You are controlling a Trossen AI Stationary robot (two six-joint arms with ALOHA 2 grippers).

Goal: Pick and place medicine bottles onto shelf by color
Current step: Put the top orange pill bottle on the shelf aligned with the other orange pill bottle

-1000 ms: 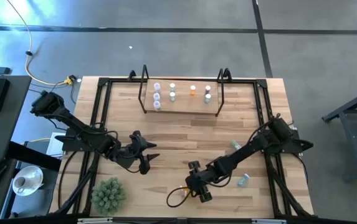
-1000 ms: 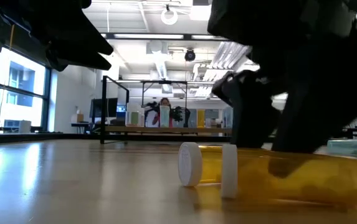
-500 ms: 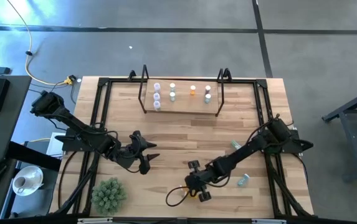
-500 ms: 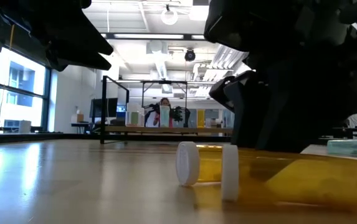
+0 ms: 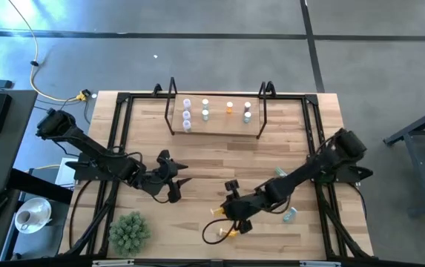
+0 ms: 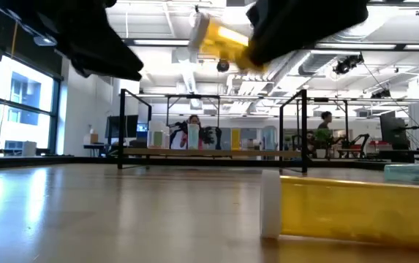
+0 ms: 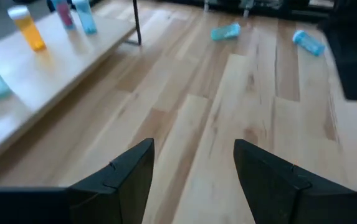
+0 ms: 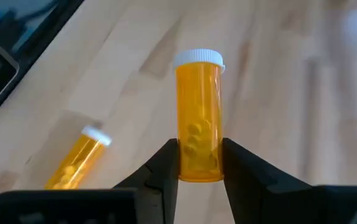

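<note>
Twelve medicine bottles show in all. Eight stand on the shelf (image 5: 216, 127): three purple in the left column, two in the next, one orange, two at the right. Nearer than the shelf, two teal bottles lie on the counter (image 5: 205, 159), with two orange bottles there too. One plant ball (image 5: 129, 232).

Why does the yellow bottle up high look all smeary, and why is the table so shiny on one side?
In the low view, the held orange bottle is smeared, likely from motion, and window light glares off the tabletop on the left. In the right wrist view, the same bottle looks crisp between the right gripper fingers, while the tabletop behind is soft.
</note>
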